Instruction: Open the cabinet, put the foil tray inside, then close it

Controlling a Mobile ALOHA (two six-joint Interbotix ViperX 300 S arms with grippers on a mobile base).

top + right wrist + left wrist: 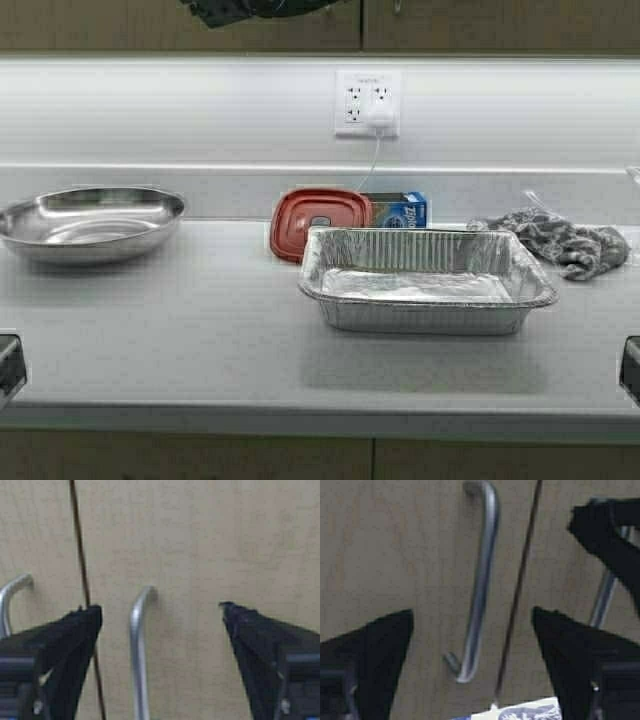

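Left gripper (472,625) and right gripper (160,615), jaws spread, each straddle a vertical handle (481,580) on the shut cabinet (480,25) (foil tray (425,280) waits on the counter (200,330) below)

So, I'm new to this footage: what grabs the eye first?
The shiny foil tray sits mid-counter, right of centre, in front of a red lid. A steel bowl stands far left. Up at the closed cabinet, the open left gripper and open right gripper each frame a bar handle.
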